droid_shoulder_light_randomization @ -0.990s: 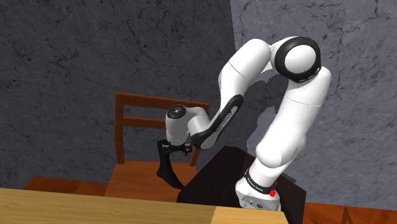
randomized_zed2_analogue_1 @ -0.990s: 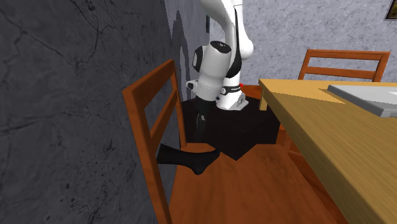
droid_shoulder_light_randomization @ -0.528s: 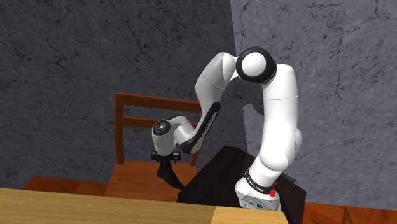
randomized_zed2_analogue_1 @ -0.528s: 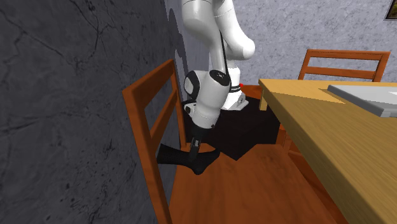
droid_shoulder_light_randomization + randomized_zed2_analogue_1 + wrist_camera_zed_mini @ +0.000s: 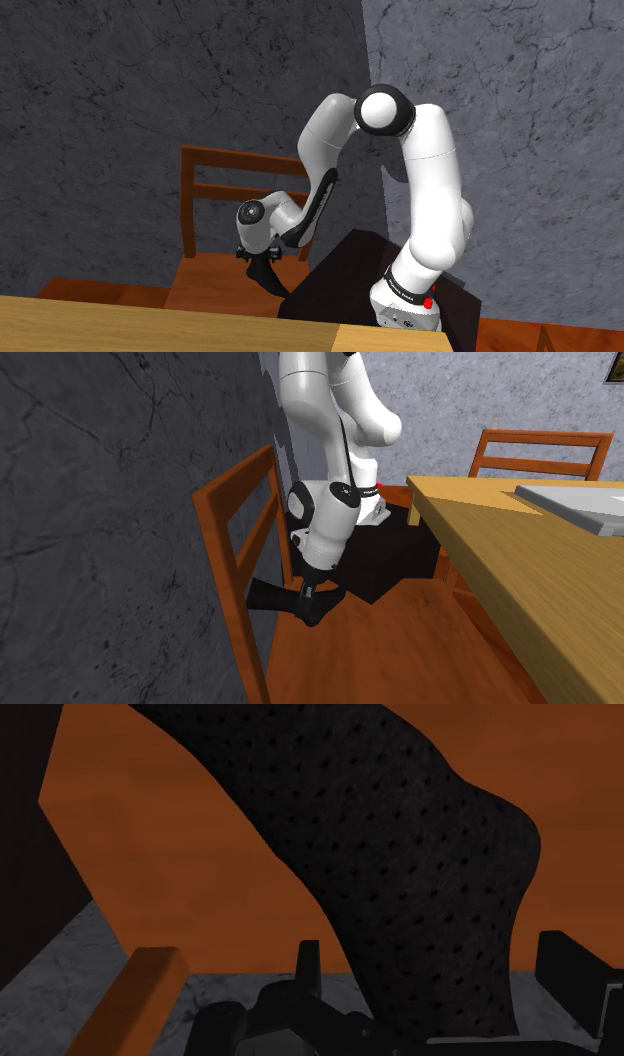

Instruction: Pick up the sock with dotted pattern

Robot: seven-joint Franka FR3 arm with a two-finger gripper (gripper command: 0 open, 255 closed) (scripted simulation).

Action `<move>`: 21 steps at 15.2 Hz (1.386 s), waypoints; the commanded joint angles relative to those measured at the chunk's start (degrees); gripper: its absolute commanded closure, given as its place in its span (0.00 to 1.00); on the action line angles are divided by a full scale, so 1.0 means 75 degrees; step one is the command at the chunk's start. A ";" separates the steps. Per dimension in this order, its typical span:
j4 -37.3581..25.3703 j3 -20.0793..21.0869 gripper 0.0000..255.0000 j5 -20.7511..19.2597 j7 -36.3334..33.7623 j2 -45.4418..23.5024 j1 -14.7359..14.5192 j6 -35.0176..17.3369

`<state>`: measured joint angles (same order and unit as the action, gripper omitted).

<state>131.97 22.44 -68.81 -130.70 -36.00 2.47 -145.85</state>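
Note:
A black sock with a fine dotted pattern lies on the brown wooden chair seat, near the backrest. Its cuff end points toward the wall and its toe toward the seat's front. My black gripper is down over the sock's middle. The fingers stand open on either side of it, and neither clasps it. From the shoulder view the gripper hangs just above the seat, and from the second exterior view the gripper reaches the sock under the white wrist.
The chair's slatted backrest stands close to the dark grey wall. A light wooden table with a grey slab borders the seat. The black stand sits behind the chair, and a second chair stands beyond.
The arm has folded down and carried the gripper lower, onto the sock, and a little toward the shoulder view's left. The fingers have stayed open. The sock has not moved.

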 commanded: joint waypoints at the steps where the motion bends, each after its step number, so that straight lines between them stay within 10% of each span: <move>1: -0.0027 -0.0029 1.00 -0.0048 -0.0037 -0.0048 -0.0018 -0.0012; 10: -0.0036 -0.0021 1.00 -0.0037 -0.0034 -0.0052 -0.0022 -0.0003; 21: 0.0592 0.0691 1.00 0.1177 0.0988 0.1222 0.0515 0.0262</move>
<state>135.87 27.00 -60.97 -123.94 -27.86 6.00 -144.09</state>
